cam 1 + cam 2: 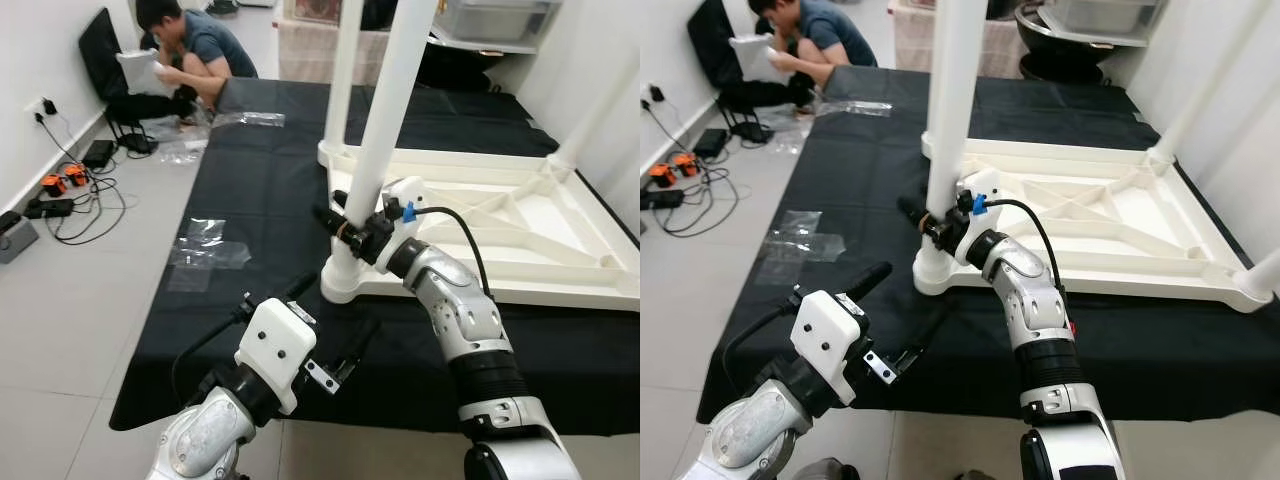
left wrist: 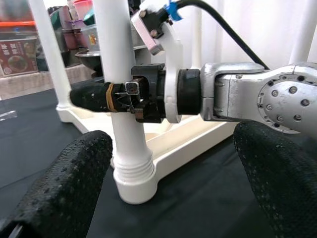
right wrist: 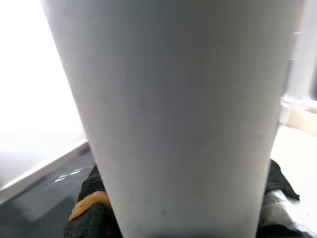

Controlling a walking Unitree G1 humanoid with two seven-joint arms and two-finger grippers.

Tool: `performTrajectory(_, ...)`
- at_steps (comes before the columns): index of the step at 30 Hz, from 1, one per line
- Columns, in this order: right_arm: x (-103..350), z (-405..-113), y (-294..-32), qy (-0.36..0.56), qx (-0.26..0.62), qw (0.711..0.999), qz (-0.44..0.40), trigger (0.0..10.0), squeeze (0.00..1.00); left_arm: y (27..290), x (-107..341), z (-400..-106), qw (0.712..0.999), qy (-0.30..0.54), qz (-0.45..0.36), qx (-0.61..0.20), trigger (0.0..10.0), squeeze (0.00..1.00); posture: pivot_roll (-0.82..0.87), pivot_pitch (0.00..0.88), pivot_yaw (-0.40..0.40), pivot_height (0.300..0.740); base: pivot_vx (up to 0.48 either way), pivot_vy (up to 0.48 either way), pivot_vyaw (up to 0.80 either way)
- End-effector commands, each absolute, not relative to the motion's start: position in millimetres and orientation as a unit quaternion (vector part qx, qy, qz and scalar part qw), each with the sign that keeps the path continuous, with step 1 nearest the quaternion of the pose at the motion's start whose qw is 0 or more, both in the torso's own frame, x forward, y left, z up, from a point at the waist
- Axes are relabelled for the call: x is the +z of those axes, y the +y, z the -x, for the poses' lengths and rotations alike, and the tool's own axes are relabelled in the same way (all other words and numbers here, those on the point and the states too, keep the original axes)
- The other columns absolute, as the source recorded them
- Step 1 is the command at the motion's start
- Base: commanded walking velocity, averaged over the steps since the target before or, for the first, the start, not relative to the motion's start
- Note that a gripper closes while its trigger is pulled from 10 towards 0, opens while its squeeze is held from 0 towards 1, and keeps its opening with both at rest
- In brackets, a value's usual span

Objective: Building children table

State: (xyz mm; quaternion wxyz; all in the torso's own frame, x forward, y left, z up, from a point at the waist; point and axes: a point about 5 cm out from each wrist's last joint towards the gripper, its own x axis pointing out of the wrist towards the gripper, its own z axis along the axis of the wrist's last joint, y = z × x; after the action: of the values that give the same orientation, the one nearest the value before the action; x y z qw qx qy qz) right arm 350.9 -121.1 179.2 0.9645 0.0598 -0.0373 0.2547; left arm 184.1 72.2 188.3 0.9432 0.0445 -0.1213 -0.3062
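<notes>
White rigid plastic table leg [image 1: 385,130], light but slippery, is clamped near its threaded base by the right end effector [image 1: 343,222]; left end effector [image 1: 325,335] hangs open, empty.

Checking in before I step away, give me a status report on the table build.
Right end effector clamped on near table leg. Left end effector open, low, free. Tabletop upside down on black cloth. Nothing blocking.

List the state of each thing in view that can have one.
Table top: upside down on the black cloth.
Near table leg: upright in its corner socket, gripped.
Right hand: shut on the near table leg.
Left hand: open, holding nothing.
Strips of clear tape: flat on the cloth.
</notes>
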Motion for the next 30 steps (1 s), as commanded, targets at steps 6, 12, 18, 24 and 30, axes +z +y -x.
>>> performTrajectory(6,173.9,-328.0,-160.1,-0.044,-0.086,0.995,-0.027,0.0,0.00,70.6,187.8,-183.6,0.943,-0.116,-0.039,-0.309,10.0,0.00,0.10,0.075,-0.090,0.740,0.000,0.000,0.00)
performTrajectory(12,174.2,-317.0,-148.4,-0.025,-0.148,0.988,-0.040,0.0,0.00,69.3,187.9,-182.8,0.942,-0.116,-0.038,-0.312,10.0,0.00,0.10,0.069,-0.092,0.740,0.000,0.000,0.00)
performTrajectory(18,178.4,-326.6,-128.9,-0.042,-0.079,0.994,-0.064,10.0,0.18,69.5,187.3,-182.5,0.943,-0.114,-0.037,-0.311,10.0,0.00,0.10,0.068,-0.090,0.740,0.000,0.000,0.00)
performTrajectory(24,168.3,-337.2,-122.8,-0.051,0.106,0.989,-0.094,10.0,0.00,67.2,186.3,-182.1,0.941,-0.114,-0.035,-0.315,10.0,0.00,0.09,0.057,-0.088,0.740,0.000,0.000,0.00)
performTrajectory(30,165.9,-330.8,-119.6,-0.027,0.250,0.958,-0.141,10.0,0.00,67.5,186.8,-182.7,0.941,-0.115,-0.036,-0.315,10.0,0.00,0.10,0.058,-0.090,0.740,0.000,0.000,0.00)
